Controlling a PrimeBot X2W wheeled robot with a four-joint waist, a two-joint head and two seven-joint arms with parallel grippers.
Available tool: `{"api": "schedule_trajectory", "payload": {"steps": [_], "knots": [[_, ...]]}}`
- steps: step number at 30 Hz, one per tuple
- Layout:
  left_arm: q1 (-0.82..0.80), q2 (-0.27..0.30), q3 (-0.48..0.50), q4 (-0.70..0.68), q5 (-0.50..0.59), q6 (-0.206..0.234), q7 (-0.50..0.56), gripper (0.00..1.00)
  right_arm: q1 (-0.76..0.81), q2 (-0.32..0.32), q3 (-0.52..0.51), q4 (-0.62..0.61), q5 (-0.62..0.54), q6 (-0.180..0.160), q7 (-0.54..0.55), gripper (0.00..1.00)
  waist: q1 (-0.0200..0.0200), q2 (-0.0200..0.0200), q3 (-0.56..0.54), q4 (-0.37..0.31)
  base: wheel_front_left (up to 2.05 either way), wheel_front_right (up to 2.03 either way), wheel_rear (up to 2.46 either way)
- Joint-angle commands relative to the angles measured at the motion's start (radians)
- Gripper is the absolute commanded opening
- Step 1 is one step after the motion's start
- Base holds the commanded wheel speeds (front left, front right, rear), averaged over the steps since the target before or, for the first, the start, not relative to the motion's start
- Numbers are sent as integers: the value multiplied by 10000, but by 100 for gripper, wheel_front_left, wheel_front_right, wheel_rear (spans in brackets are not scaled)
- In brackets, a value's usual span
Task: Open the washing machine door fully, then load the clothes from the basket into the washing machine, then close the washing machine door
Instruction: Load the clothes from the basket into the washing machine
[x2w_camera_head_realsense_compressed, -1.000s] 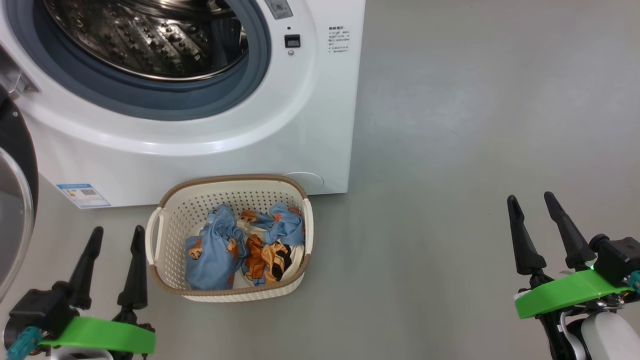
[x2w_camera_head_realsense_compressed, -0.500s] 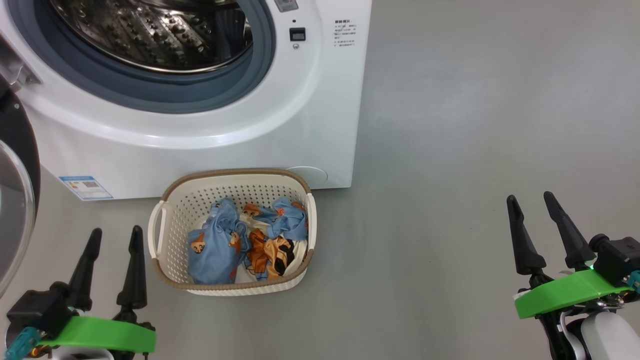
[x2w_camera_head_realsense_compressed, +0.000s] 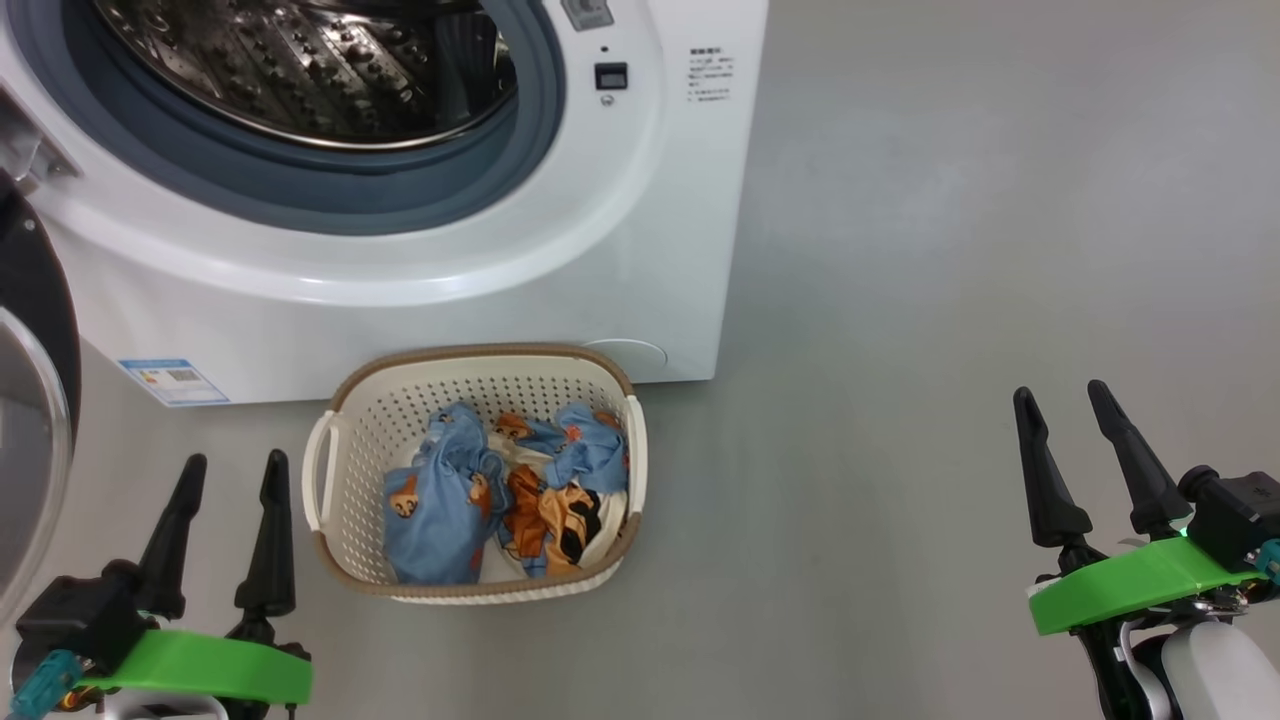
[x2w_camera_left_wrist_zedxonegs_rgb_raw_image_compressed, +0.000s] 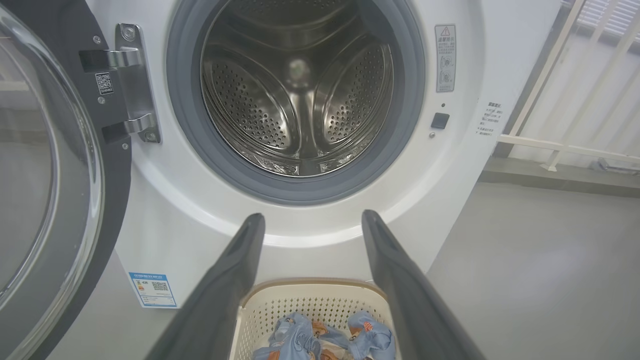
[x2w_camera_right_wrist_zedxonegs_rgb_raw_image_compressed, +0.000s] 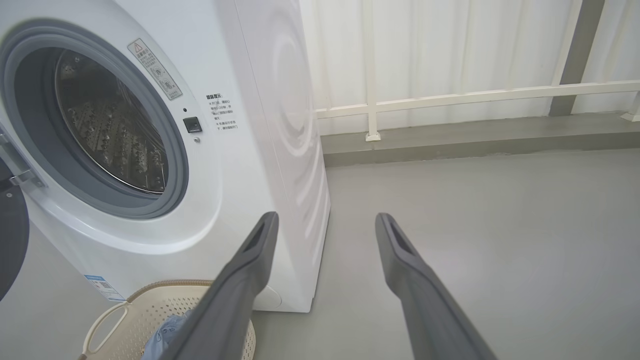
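Both grippers are empty with fingers spread wide: left gripper (x2w_camera_head_realsense_compressed: 235, 460) at lower left just beside the basket (x2w_camera_head_realsense_compressed: 480, 355), right gripper (x2w_camera_head_realsense_compressed: 1060, 392) at lower right, well apart. The clothes (x2w_camera_head_realsense_compressed: 440, 500) lie bunched in the basket at centre frame, below the washing machine (x2w_camera_head_realsense_compressed: 400, 320). The washing machine door (x2w_camera_head_realsense_compressed: 45, 300), cropped at the left edge, seems fully open. Risk: tangled garments snag, lifting the light basket or spilling onto the floor. Against one second ago, machine and basket sit further right in frame, which is a camera shift

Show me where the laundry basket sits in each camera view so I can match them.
Head view: basket lower centre-left, on the floor just in front of the washing machine.
Left wrist view: bottom centre, cut by the bottom edge, below the drum opening.
Right wrist view: bottom left corner, partly cut off.
Shared landmark: the blue label on the machine's lower front, off the basket's left end.
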Motion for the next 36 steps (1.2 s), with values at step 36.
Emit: {"api": "schedule_trajectory", "payload": {"steps": [36], "knots": [[-573,48,-102,267,-64,-19,-51,100,-486,55,154,-380,-27,56,-122,100,0,0,529,-18,17,-44,27]]}}
